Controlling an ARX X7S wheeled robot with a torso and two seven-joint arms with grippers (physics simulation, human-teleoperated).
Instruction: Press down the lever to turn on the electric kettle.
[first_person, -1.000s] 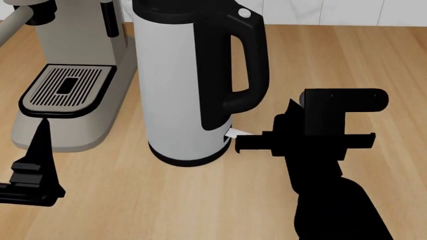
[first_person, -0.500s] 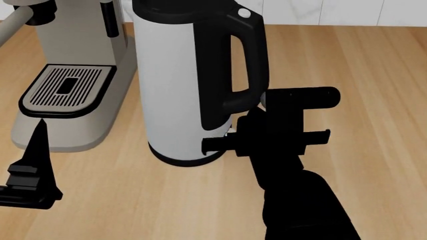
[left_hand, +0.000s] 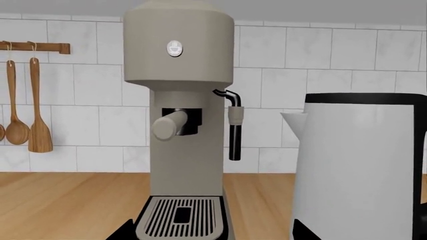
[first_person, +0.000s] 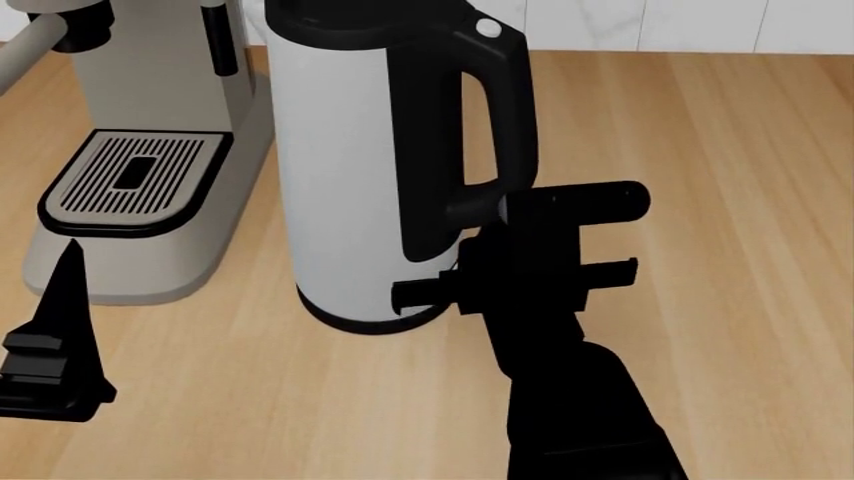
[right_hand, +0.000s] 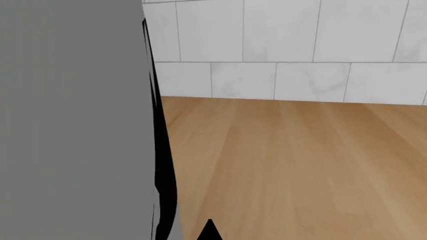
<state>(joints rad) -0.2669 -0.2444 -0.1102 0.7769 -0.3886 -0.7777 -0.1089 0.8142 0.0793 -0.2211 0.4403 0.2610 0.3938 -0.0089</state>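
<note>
The tall white electric kettle (first_person: 340, 170) with its black loop handle (first_person: 505, 120) stands mid-counter. It fills one side of the right wrist view (right_hand: 73, 120) and shows in the left wrist view (left_hand: 353, 170). My right gripper (first_person: 487, 235) is pressed against the kettle's foot just under the handle and hides the lever. In the right wrist view a single fingertip point of the right gripper (right_hand: 209, 231) shows beside the kettle wall, fingers together. My left gripper (first_person: 67, 270) hangs low in front of the coffee machine, its fingertips wide apart and empty in the left wrist view (left_hand: 210, 235).
A beige coffee machine (first_person: 147, 120) with a grated drip tray (first_person: 134, 175) stands left of the kettle, close to it. Wooden spoons (left_hand: 37, 105) hang on the tiled wall behind. The wooden counter (first_person: 721, 200) runs right of the kettle.
My right gripper has moved left, up against the kettle's base under the handle, and now covers the small white lever. My left gripper has sunk slightly.
</note>
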